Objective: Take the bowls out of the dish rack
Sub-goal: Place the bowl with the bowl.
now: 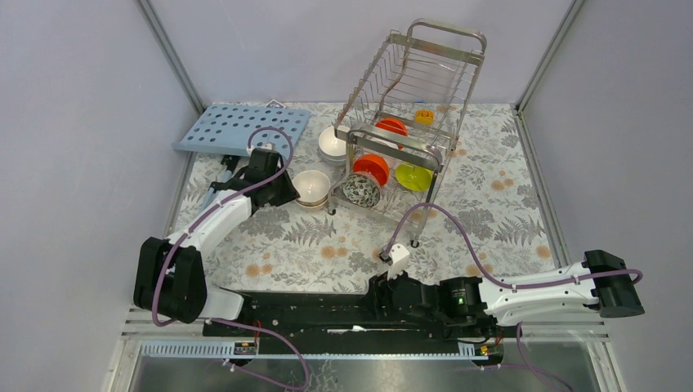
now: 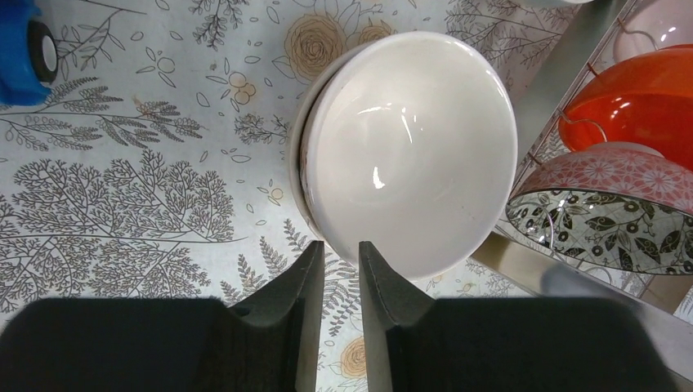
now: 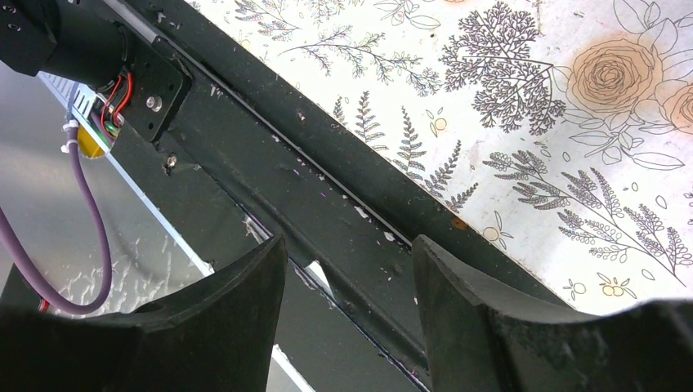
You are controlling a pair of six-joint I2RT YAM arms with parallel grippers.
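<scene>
The steel wire dish rack (image 1: 425,77) stands at the back of the table. Its lower tier holds a speckled bowl (image 1: 360,189), an orange bowl (image 1: 372,169) and a lime bowl (image 1: 413,175). Another orange bowl (image 1: 392,126) sits higher up. A white bowl (image 1: 333,144) rests on the cloth left of the rack. A cream-white bowl (image 1: 311,188) (image 2: 409,147) also stands on the cloth, and my left gripper (image 1: 286,193) (image 2: 339,245) is closing on its near rim with its fingertips, jaws almost together. My right gripper (image 1: 391,282) (image 3: 347,245) hangs open and empty over the black base rail.
A light-blue perforated board (image 1: 241,128) lies at the back left. A small blue object with a black wheel sits on the cloth left of the cream-white bowl. A rack leg (image 2: 523,269) and the speckled bowl (image 2: 605,212) are close on the right. Grey walls enclose the table.
</scene>
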